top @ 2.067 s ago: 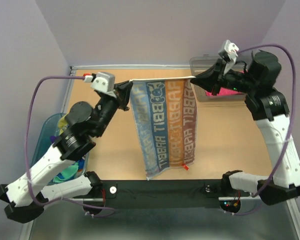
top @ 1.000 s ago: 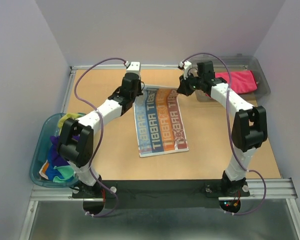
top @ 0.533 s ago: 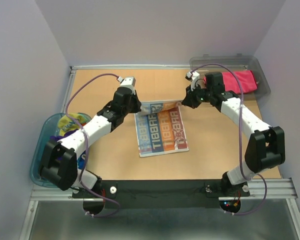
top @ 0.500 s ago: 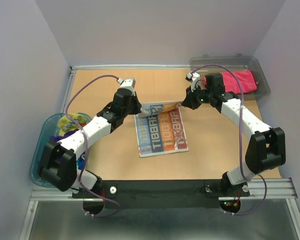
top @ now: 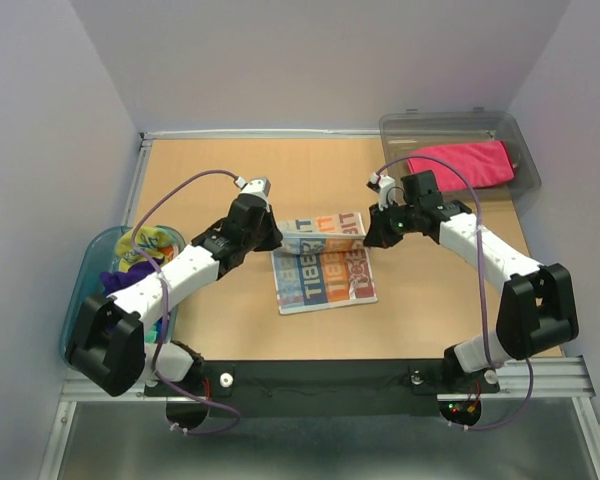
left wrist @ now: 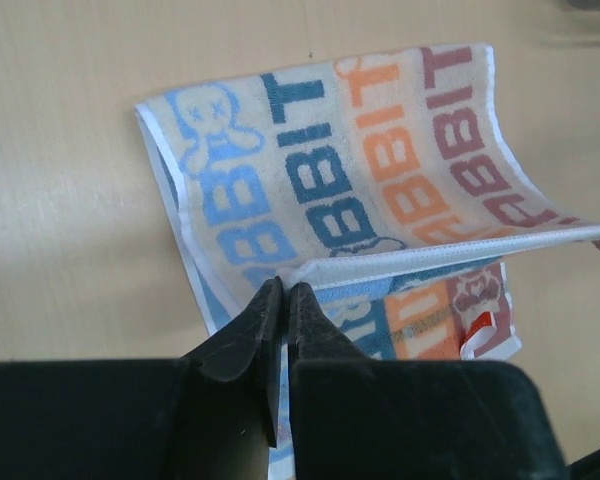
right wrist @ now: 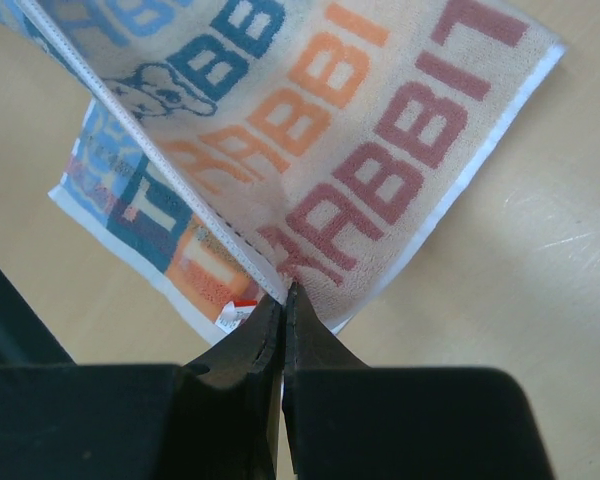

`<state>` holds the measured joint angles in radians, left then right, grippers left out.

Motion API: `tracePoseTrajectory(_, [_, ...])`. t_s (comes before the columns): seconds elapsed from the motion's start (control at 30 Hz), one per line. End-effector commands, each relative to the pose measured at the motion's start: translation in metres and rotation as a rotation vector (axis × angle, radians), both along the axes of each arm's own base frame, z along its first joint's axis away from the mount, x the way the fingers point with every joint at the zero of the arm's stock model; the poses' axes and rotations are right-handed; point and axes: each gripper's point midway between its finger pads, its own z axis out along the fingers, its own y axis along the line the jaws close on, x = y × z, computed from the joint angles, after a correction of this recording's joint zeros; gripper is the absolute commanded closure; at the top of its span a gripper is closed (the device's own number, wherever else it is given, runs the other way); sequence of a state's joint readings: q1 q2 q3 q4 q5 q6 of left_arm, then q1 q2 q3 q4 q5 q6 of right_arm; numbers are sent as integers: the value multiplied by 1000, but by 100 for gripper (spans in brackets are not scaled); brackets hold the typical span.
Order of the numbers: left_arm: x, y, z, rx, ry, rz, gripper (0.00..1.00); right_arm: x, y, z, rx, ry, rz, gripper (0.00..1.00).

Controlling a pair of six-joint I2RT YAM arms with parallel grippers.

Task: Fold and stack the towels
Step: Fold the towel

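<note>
The striped towel (top: 322, 262) with big letters lies on the table, its far half lifted and carried over toward the near half. My left gripper (top: 277, 238) is shut on the towel's left far corner (left wrist: 290, 277). My right gripper (top: 368, 236) is shut on the right far corner (right wrist: 285, 278). The white hem stretches taut between the two grippers above the flat part. A magenta towel (top: 460, 163) lies in the clear grey bin. Several mixed-colour towels (top: 140, 262) sit in the blue-rimmed tub at the left.
The clear grey bin (top: 520, 150) stands at the back right corner. The blue-rimmed oval tub (top: 80, 300) sits off the table's left edge. A black rail (top: 320, 385) runs along the near edge by the arm bases.
Both grippers have moved toward the near edge with the towel's far hem, folding it over the lower half. Earlier the towel hung stretched in the air, then was laid flat.
</note>
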<state>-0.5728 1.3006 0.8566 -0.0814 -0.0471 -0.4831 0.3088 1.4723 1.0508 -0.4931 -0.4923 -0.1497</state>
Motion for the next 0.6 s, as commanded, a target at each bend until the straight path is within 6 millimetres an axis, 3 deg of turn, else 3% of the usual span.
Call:
tracePoseTrajectory(0.0, [-7, 33, -2, 92, 9, 90, 100, 4, -21, 16, -53, -32, -93, 98])
tracePoseTrajectory(0.13, [-16, 31, -2, 92, 30, 89, 100, 0, -18, 22, -35, -32, -86, 98])
tracePoseTrajectory(0.33, [-35, 29, -16, 111, 63, 93, 100, -17, -17, 9, -20, 50, -97, 98])
tracePoseTrajectory(0.47, [-43, 38, -43, 129, 125, 150, 100, -27, -15, -9, -11, 133, -111, 98])
tracePoseTrajectory(0.57, [-49, 38, -66, 139, 181, 158, 100, -30, -17, -32, -41, 220, -150, 98])
